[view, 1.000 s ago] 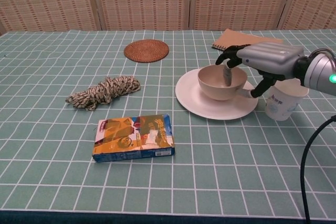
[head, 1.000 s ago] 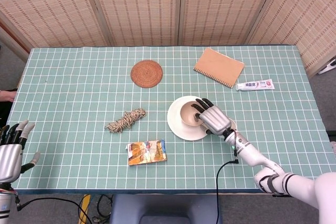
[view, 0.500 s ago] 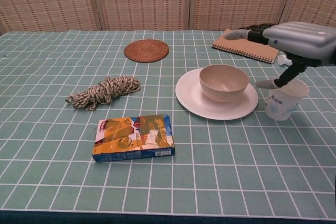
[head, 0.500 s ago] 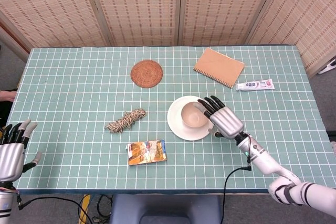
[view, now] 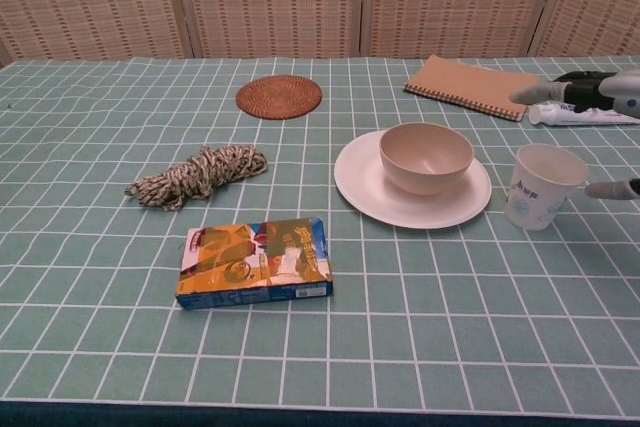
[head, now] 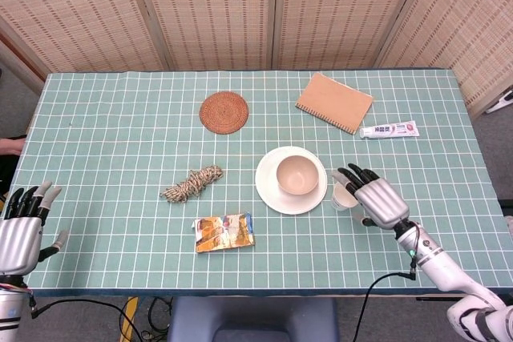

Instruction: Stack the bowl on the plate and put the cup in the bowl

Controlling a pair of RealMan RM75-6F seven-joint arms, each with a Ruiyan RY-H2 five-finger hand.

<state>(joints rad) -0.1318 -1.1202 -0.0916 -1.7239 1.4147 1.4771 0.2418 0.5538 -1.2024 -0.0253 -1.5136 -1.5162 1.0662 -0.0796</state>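
Observation:
The beige bowl (head: 296,175) (view: 425,157) sits on the white plate (head: 269,191) (view: 370,195) right of the table's middle. A white paper cup (head: 343,195) (view: 540,186) stands upright on the table just right of the plate. My right hand (head: 374,199) (view: 600,97) hovers right of the cup with fingers spread, holding nothing; in the chest view only its fingertips show at the right edge. My left hand (head: 21,226) is at the table's near left corner, fingers apart and empty.
A rope bundle (head: 192,183) and a snack box (head: 224,232) lie left of the plate. A woven coaster (head: 224,111), a brown notebook (head: 334,102) and a toothpaste tube (head: 389,130) lie further back.
My right hand let go of the bowl, now resting on the plate, and drew back to the right, past the cup. The left hand barely moved.

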